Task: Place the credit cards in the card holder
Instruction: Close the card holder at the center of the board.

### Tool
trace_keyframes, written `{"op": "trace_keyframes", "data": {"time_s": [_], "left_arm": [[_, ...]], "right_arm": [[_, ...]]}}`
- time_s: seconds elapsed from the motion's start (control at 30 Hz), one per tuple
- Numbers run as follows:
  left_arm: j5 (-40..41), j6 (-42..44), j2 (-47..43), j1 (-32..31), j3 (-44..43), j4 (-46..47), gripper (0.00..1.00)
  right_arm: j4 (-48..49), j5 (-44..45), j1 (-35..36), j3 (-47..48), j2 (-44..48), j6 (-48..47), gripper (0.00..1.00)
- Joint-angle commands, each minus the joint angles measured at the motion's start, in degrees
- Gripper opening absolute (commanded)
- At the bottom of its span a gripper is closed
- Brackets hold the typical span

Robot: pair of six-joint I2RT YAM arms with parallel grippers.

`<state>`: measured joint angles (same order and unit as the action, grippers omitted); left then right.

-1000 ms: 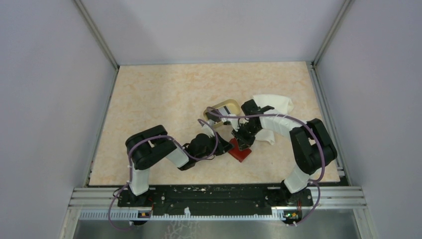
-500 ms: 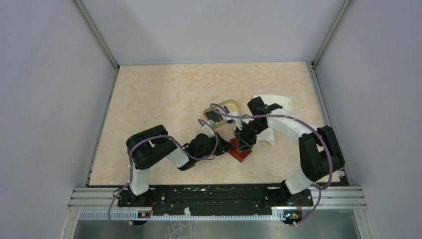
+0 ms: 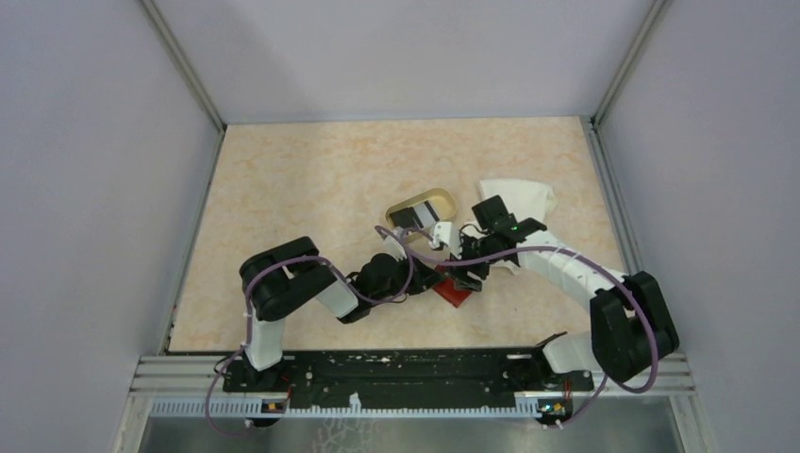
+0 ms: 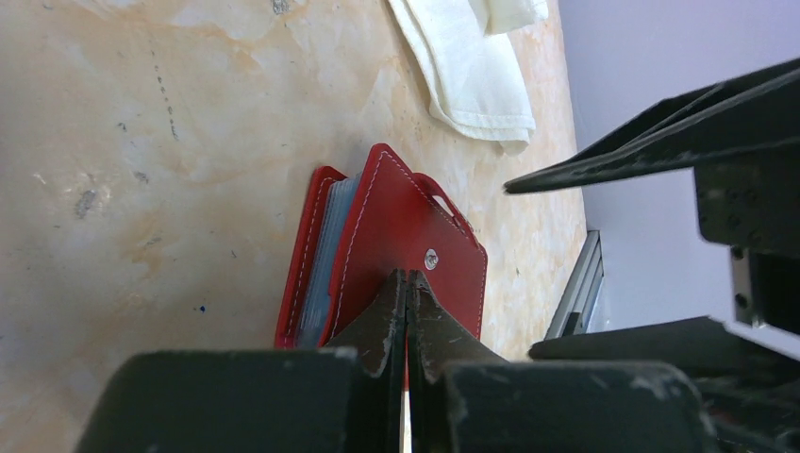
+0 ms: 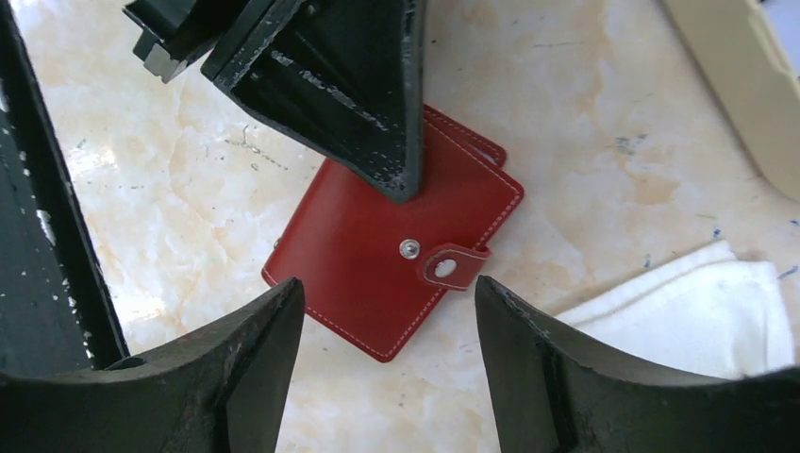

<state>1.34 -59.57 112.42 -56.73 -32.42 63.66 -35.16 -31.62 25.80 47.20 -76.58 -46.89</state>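
Note:
The red card holder (image 3: pixel 457 293) lies folded on the table, and the edges (image 4: pixel 325 250) of clear, bluish plastic sleeves show between its covers. Its strap tab (image 5: pixel 454 268) rests beside the metal stud (image 5: pixel 408 248). My left gripper (image 4: pixel 408 276) is shut with nothing between its fingers, its tips pressing down on the top cover (image 4: pixel 415 222); it also shows as the left gripper (image 5: pixel 403 187) from the right wrist. My right gripper (image 5: pixel 387 285) hangs open just above the holder's near edge, holding nothing. A black and a whitish credit card (image 3: pixel 415 216) lie in the tan tray.
The tan oval tray (image 3: pixel 443 198) sits just behind the holder. A white cloth (image 3: pixel 519 200) lies to the right, partly under the right arm. The table's metal edge rail (image 4: pixel 580 283) runs near the holder.
The right gripper has opened over the card holder, and the right arm's elbow has swung out to the right and nearer. The left gripper stays shut on the cover.

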Motion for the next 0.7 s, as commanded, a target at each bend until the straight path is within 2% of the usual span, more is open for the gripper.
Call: {"op": "trace_keyframes", "data": {"time_s": [0.0,0.2,0.3,0.4,0.53,0.67], "left_arm": [[-0.99,0.60,1.75,0.22,0.49,-0.42,0.00],[-0.99,0.57,1.79,0.22,0.46,-0.22,0.00],[-1.08,0.52,1.92,0.22,0.35,-0.14,0.00],[-1.08,0.50,2.01,0.22,0.26,0.02,0.00],[-1.06,0.51,2.09,0.22,0.33,0.14,0.00],[-1.08,0.60,2.10,0.22,0.43,0.30,0.00]], "right_arm": [[6.86,9.10,3.72,-1.29,0.62,3.89,0.67],[9.54,14.82,6.05,-1.58,-1.08,6.68,0.66],[10.66,16.46,6.86,-1.35,-1.57,7.61,0.62],[10.62,16.63,7.10,-0.75,-2.13,8.10,0.51],[9.73,16.67,7.14,-0.20,-2.31,8.52,0.29],[9.53,17.49,7.15,-0.01,-2.14,9.19,0.12]]}}
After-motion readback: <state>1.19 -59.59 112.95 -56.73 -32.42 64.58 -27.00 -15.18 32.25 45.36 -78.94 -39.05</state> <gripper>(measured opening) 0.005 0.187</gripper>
